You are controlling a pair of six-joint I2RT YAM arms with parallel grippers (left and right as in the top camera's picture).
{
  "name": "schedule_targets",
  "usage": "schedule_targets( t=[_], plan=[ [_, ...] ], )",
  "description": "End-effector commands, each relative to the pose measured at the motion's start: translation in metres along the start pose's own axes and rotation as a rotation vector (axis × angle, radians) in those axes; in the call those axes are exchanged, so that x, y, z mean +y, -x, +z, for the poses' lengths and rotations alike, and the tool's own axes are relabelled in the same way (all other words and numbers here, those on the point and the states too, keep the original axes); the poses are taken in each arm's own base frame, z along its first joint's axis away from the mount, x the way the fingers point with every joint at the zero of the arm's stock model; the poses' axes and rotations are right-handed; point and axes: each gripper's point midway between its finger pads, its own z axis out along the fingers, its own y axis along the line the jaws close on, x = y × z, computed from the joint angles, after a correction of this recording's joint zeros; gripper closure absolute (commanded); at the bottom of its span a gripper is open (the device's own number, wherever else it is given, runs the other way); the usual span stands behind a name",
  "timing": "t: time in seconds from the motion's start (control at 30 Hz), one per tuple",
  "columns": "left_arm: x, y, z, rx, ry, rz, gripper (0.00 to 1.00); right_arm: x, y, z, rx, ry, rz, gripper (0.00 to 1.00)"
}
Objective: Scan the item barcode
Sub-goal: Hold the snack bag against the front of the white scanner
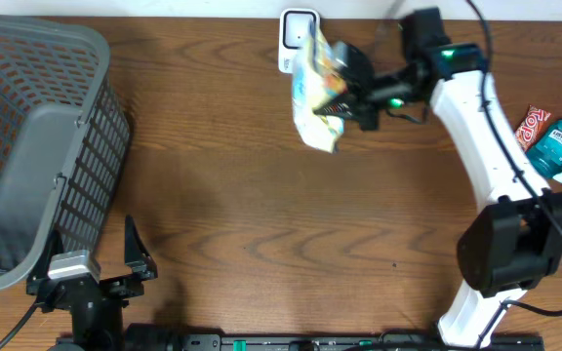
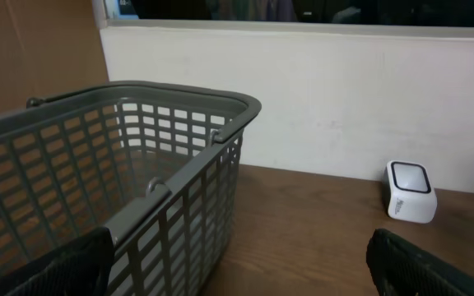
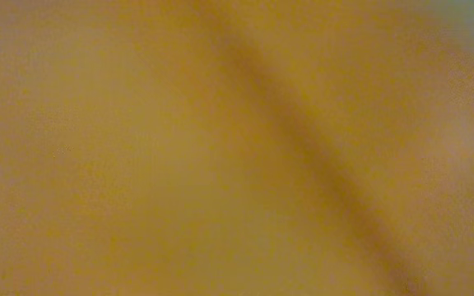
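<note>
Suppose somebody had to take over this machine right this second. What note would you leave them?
Left gripper: open, empty, parked beside the grey basket.
Right gripper: shut on the yellow packet, holding it at the white scanner by the table's far edge.
Done: packet picked up and brought to the scanner.
Left: nothing shows whether the scan registered; confirm it, then probably move the packet on. A mouthwash bottle and a red packet lie at the right edge.
</note>
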Motion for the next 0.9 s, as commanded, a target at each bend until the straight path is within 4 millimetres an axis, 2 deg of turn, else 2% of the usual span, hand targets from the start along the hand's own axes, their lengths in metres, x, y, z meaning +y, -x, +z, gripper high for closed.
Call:
schedule_targets(
  t=[0.0,0.13,0.2,0.37,0.4,0.5,0.6,0.7,0.77,0.87],
  plan=[
    [0.001,0.001,-0.001,-0.009,0.002,-0.003,0.02,-0.042,0.004,0.020,0.140,-0.328,0.195,0.99],
    [0.001,0.001,-0.001,-0.009,0.002,-0.003,0.02,-0.078,0.026,0.026,0.085,-0.531,0.173,0.99],
    [0.001,0.001,-0.001,-0.009,0.002,-0.003,0.02,-0.093,0.032,0.033,0.033,-0.557,0.174,0.99],
    [0.001,0.001,-0.001,-0.009,0.002,-0.003,0.02,-0.137,0.033,0.049,-0.035,-0.586,0.216,0.99],
    [0.001,0.001,-0.001,-0.009,0.002,-0.003,0.02,-0.154,0.036,0.054,-0.050,-0.594,0.220,0.99],
    [0.001,0.001,-0.001,-0.008,0.002,-0.003,0.02,-0.181,0.050,0.060,-0.083,-0.624,0.214,0.99],
    [0.001,0.001,-0.001,-0.008,0.002,-0.003,0.02,-0.205,0.055,0.064,-0.104,-0.664,0.216,0.99],
    [0.001,0.001,-0.001,-0.008,0.002,-0.003,0.02,-0.228,0.054,0.072,-0.146,-0.681,0.233,0.99],
    [0.001,0.001,-0.001,-0.008,0.002,-0.003,0.02,-0.243,0.046,0.076,-0.152,-0.719,0.245,0.99],
    [0.001,0.001,-0.001,-0.008,0.002,-0.003,0.02,-0.252,0.030,0.086,-0.142,-0.733,0.265,0.99]
  ],
)
